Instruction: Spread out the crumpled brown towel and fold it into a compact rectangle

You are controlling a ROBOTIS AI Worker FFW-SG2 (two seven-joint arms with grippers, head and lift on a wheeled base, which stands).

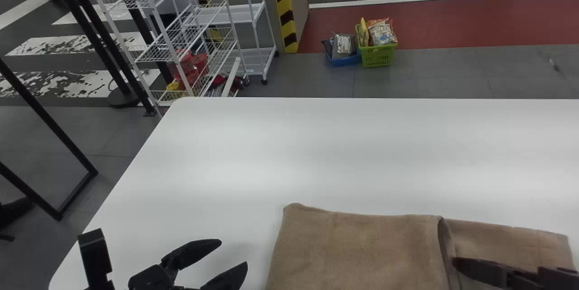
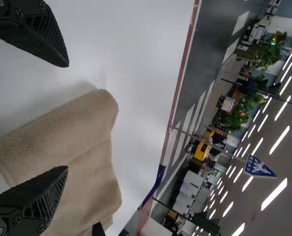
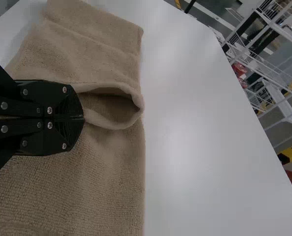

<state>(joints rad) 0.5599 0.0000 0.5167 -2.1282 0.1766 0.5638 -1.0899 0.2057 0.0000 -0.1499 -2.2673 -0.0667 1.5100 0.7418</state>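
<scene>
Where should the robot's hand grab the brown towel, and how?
Probably by the raised edge on top of the towel, coming from the robot's right. That edge faces right and bulges up, leaving a gap where one finger could slip in.

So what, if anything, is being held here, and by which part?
The towel: the right hand appears closed on the raised edge of its folded-over layer. The left hand is open, empty.
</scene>
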